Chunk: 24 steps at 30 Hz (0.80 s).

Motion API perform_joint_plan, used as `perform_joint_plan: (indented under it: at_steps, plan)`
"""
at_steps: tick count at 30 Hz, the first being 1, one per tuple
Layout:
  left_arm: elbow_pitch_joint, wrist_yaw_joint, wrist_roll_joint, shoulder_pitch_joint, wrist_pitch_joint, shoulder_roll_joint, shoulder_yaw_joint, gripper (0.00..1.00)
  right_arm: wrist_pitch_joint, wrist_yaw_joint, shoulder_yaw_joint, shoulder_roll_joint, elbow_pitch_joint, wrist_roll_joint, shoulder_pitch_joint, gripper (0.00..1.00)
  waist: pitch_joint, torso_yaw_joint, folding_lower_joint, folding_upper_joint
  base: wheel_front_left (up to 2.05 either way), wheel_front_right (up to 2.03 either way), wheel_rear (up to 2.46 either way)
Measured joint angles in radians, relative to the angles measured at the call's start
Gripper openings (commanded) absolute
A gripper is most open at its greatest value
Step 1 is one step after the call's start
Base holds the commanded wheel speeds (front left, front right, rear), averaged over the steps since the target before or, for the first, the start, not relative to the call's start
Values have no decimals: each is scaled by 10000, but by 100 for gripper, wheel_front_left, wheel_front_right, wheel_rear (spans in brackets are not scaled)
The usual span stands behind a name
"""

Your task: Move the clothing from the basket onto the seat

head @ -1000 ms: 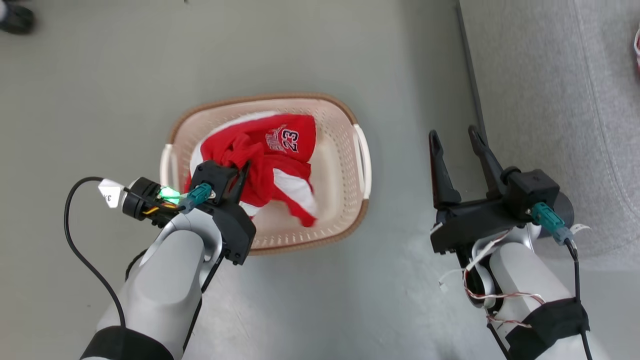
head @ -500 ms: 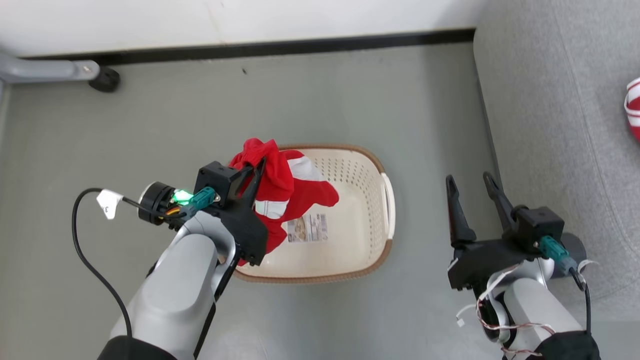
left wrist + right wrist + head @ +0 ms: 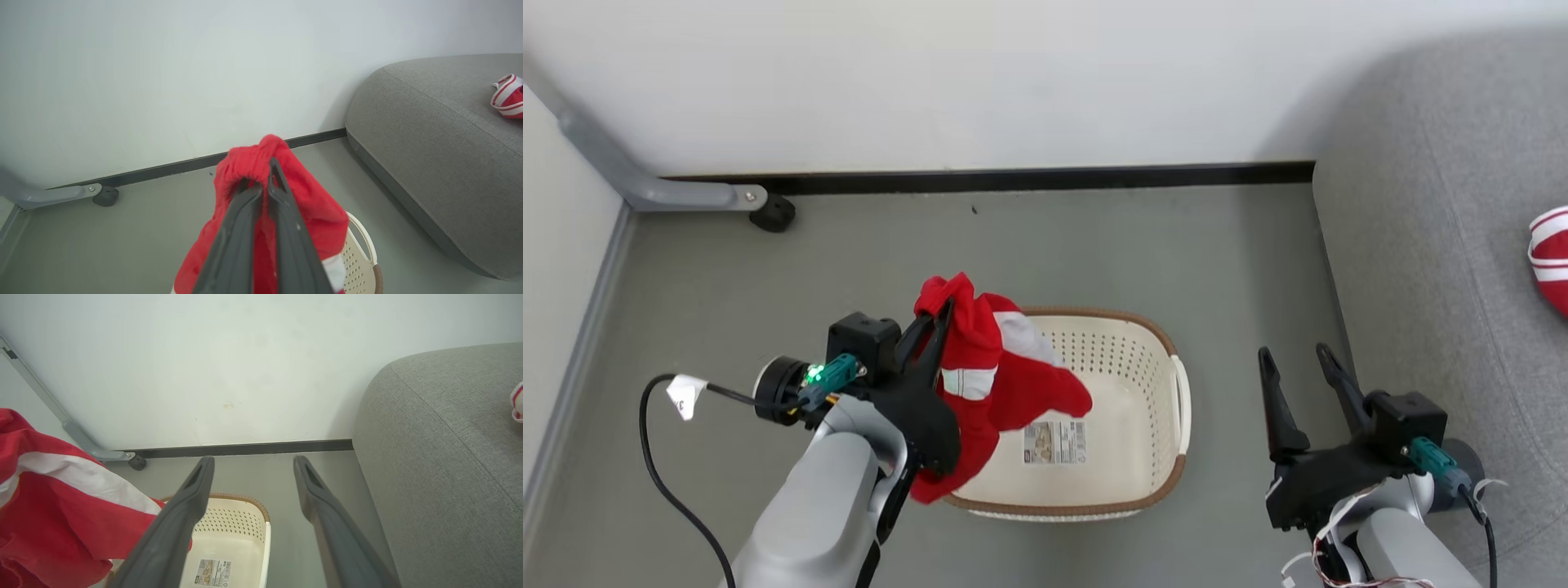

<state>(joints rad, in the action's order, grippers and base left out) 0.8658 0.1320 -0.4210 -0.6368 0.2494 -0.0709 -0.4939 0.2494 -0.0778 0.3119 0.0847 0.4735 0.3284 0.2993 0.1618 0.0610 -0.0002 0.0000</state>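
The big grey woven-cloth seat [image 3: 1437, 343] with round edges took up the 3 o'clock side of the head view. It stood on the grey floor [image 3: 1094, 245], and the white wall [image 3: 1013, 82] ran along 12 o'clock.

The red clothing [image 3: 1013, 392], a soft bunched-up piece with white bands, hung at about 7 o'clock from the middle of that view. Its top was scrunched into a lump. The rest drooped down over the basket's 9 o'clock edge. A smaller red piece with white stripes [image 3: 1553, 257] lay on the seat, far out at 3 o'clock and well apart from the basket.

The pale grey left arm [image 3: 825, 506] reached up from 7 o'clock. The left gripper [image 3: 939, 318] pointed toward 1 o'clock. Its two long dark fingers were pinched tight on the scrunched top of the red clothing. In the left wrist view the red cloth bulged around both finger ends. The right arm [image 3: 1405, 555] sat low at 5 o'clock, between the basket and the seat. The right gripper [image 3: 1294, 353] pointed to 12 o'clock, its fingers spread wide with just floor showing between them.

The oval cream plastic basket [image 3: 1119, 351], with little holes in its walls and a brown rim, stood on the floor at about 6 o'clock, near the seat. A white handle [image 3: 1181, 404] was on its 3 o'clock side. A paper label [image 3: 1055, 442] lay flat on its bottom.
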Motion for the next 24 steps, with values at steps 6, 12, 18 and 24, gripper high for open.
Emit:
perform_joint_plan:
  at_steps: [6,12,18,24]
  plan:
    - [-531,-2,-19,533,0,-4,230,0,0,153,-36,-4,-15,59,-333,100,-555,160,0,0,0,0,0]
    - [-1421,-12,-61,726,0,-46,408,0,0,255,-46,-10,-81,59,-444,100,-864,261,0,0,0,0,0]
    - [-2424,-12,13,725,2,-92,477,0,0,311,-86,-6,-104,58,-482,100,-958,292,2,0,0,0,0]
    - [-3359,-12,151,725,2,-192,529,0,0,351,-94,-13,-102,58,-540,100,-997,313,1,0,0,0,0]
